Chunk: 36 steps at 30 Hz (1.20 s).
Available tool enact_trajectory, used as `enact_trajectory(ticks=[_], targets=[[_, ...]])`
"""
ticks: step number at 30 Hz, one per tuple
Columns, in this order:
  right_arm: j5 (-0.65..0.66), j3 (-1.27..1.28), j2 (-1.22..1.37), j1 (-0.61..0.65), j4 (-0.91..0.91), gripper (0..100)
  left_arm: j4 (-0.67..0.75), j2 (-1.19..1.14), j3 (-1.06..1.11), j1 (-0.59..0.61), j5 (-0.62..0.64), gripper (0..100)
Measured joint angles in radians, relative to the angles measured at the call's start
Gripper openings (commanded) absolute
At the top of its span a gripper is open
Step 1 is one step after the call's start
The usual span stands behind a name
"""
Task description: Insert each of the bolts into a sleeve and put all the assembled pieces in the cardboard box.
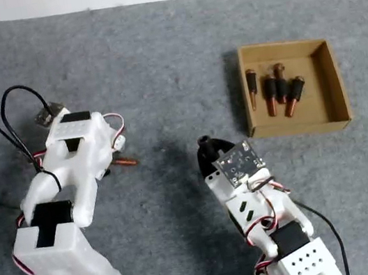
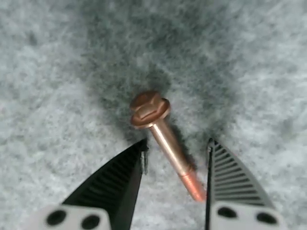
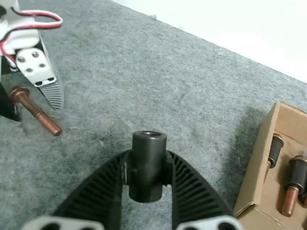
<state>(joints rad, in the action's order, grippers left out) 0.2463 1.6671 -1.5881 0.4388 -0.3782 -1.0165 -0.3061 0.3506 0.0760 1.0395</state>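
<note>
A: Left gripper (image 2: pixel 177 146) first: jaws apart, one copper bolt (image 2: pixel 160 134) slanting between them, its tip against one finger.
B: So one loose bolt. And the middle?
A: Right gripper (image 3: pixel 147 163) is clamped on one black sleeve (image 3: pixel 148 143), upright, bore facing up.
B: Far right, one box (image 1: pixel 281 44) on the carpet (image 1: pixel 156 57), four assembled pieces (image 1: pixel 271 97) inside, side by side.

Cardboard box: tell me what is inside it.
The cardboard box holds four assembled pieces, copper bolts in black sleeves, lying on its floor. Each sleeve covers part of its bolt.
</note>
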Motion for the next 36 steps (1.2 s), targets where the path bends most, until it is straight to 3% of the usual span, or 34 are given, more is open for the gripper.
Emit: enact_trajectory(ticks=[18, 27, 29, 32, 36], targets=[[0.000, 0.000, 0.000, 0.000, 0.000, 0.9, 0.008, 0.000, -0.002, 0.068, 0.150, 20], [0.000, 0.000, 0.000, 0.000, 0.000, 0.9, 0.011, 0.000, -0.002, 0.071, 0.164, 20], [0.000, 0.000, 0.000, 0.000, 0.000, 0.9, 0.011, 0.000, -0.002, 0.071, 0.164, 16], [0.000, 0.000, 0.000, 0.000, 0.000, 0.9, 0.015, 0.000, -0.009, 0.080, 0.166, 2], [0.000, 0.000, 0.000, 0.000, 0.000, 0.9, 0.029, -0.005, -0.031, 0.104, 0.167, 1]])
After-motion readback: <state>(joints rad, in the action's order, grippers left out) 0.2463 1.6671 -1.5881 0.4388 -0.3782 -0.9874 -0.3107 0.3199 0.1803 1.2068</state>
